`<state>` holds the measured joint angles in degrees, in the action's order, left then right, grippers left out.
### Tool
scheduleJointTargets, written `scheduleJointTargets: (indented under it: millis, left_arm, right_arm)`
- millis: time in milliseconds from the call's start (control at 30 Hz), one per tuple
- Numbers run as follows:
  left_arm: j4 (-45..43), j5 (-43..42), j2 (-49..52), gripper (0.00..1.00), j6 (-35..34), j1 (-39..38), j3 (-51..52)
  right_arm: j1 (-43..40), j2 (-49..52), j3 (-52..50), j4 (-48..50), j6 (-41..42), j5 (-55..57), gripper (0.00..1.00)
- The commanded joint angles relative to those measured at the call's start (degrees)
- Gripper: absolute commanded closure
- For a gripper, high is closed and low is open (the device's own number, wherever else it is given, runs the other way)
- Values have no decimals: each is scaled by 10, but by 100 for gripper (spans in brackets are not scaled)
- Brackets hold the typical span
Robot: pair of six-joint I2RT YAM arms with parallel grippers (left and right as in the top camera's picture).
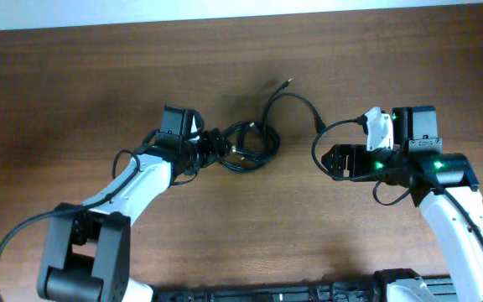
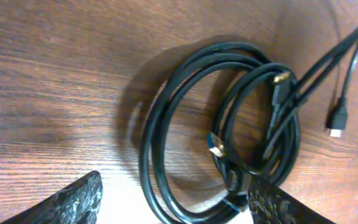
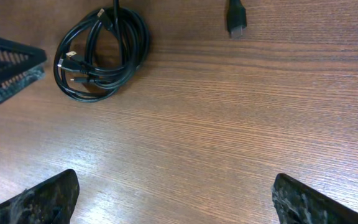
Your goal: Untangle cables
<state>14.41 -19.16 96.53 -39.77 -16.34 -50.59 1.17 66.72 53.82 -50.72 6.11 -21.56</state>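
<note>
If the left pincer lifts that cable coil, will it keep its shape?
Probably not: the coil is thin loose loops with no tie visible, so they'd likely sag and spread. It looks light. The plug beside it may drag along.

place: robot lab | cues: wooden table (image 1: 65, 75); left arm (image 1: 137, 189); right arm (image 1: 464, 214)

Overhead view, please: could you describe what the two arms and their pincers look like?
The left arm and right arm have white shells, black joints and looping black wires. Green lights glow on the right. The left pincer and right pincer are black.
</note>
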Motion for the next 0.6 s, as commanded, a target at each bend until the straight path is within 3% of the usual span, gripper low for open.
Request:
scheduleJointTargets:
  millis: [0, 133, 267, 367, 567]
  left_arm:
    - [-15, -6, 30, 25, -6, -2, -12]
    - [-23, 11, 56, 35, -5, -2, -12]
    - [-25, 14, 80, 60, -5, -2, -12]
    - [-43, 11, 88, 69, -5, -3, -12]
    - [-90, 13, 88, 71, 49, -47, -12]
  right_arm:
    - [3, 1, 13, 1, 4, -7, 2]
    - [3, 1, 13, 1, 4, -7, 1]
    - [3, 1, 13, 2, 4, -8, 1]
    - [3, 1, 13, 2, 4, -8, 1]
    - [3, 1, 13, 2, 4, -8, 2]
